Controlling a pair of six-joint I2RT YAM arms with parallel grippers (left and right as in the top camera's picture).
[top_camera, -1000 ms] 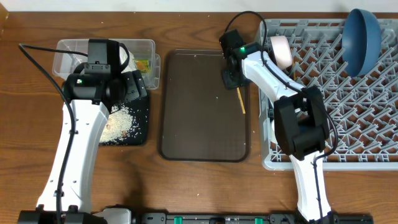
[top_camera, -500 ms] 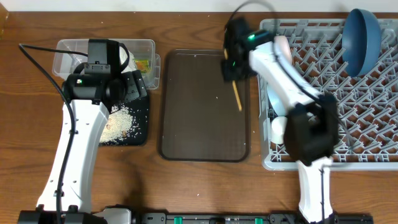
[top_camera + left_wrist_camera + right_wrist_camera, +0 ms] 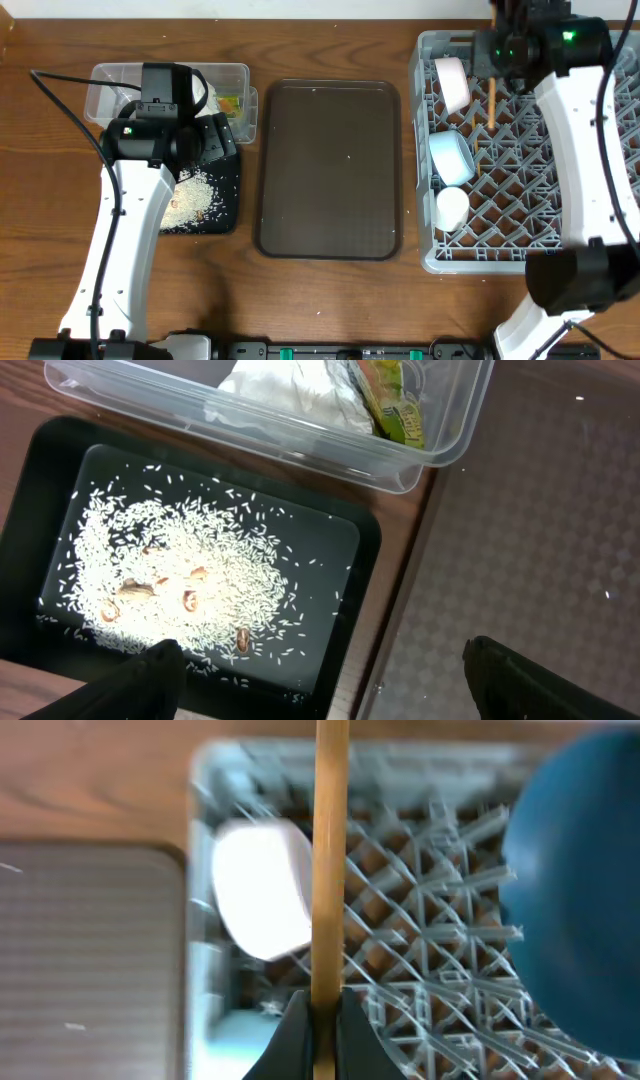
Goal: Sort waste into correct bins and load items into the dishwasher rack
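My right gripper [image 3: 325, 1020] is shut on a wooden chopstick [image 3: 330, 850], holding it over the back of the grey dishwasher rack [image 3: 520, 262]. From overhead the chopstick hangs beside the white-pinkish bowl [image 3: 452, 82]. A light blue bowl [image 3: 452, 157] and a white cup [image 3: 452, 208] stand along the rack's left side. The dark blue plate [image 3: 575, 890] shows at the right of the right wrist view. My left gripper [image 3: 325, 685] is open above the right edge of the black tray [image 3: 365, 550], which holds rice scraps [image 3: 170, 580]. The clear tub [image 3: 440, 445] holds the tissue [image 3: 285, 390] and the snack wrapper [image 3: 392, 405].
A large brown serving tray [image 3: 330, 170] lies between the bins and the rack, with a few crumbs on it. The clear tub [image 3: 110, 85] sits behind the black tray [image 3: 225, 195] at the left. My right arm reaches across the rack's right half.
My right gripper has carried the chopstick from the brown tray's back right corner to above the rack. The left arm has not moved.
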